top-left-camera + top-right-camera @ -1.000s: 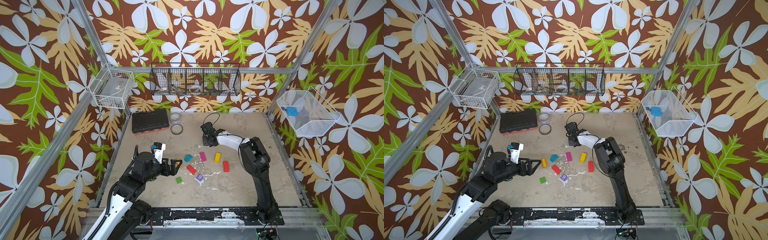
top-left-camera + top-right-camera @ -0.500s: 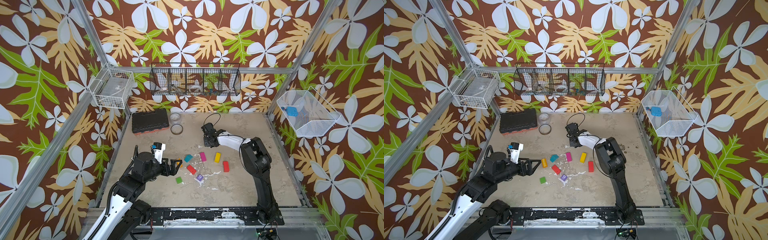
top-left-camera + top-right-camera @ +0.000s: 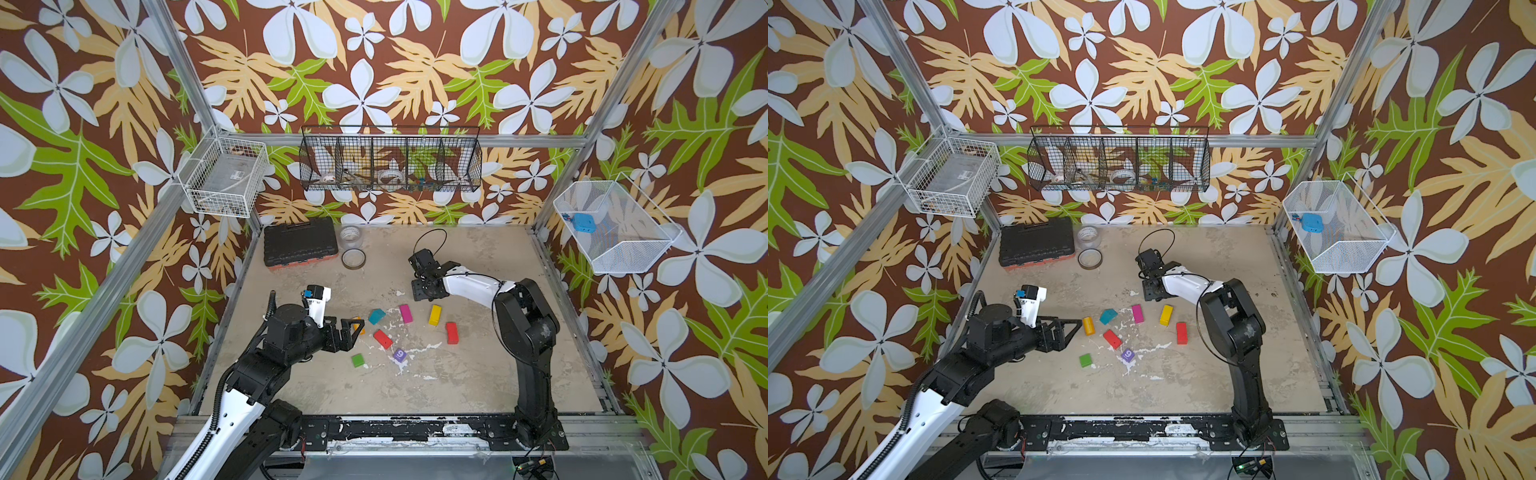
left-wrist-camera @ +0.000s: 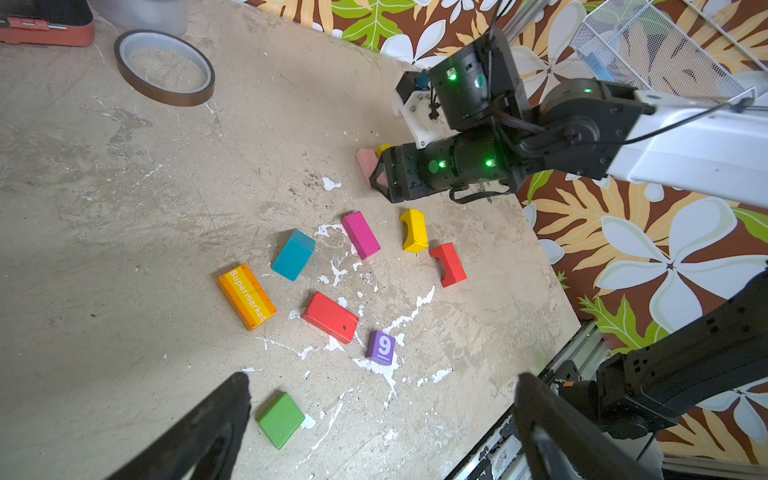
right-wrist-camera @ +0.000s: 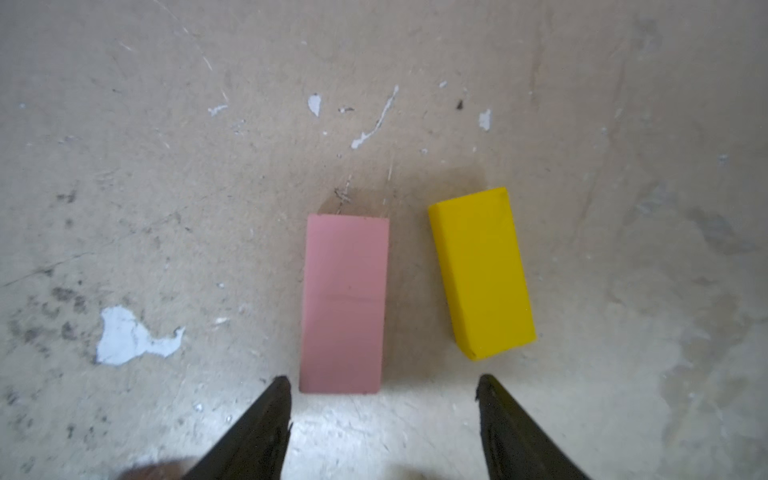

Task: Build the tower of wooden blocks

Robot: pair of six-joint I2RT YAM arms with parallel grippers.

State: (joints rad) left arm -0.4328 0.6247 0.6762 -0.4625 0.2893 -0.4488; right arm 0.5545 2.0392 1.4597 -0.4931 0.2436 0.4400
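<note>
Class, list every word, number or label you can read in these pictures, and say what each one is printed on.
"Supermarket": white letters along the orange and yellow striped block.
"9": white and underlined, on the purple cube.
Black toolbox: no text can be read on it.
Items in the black wire basket: too small to read.

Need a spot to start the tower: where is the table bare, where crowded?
Bare: the near strip between the green block and the front rail, and the far right corner behind the right arm. Crowded: the middle, around the purple cube.
</note>
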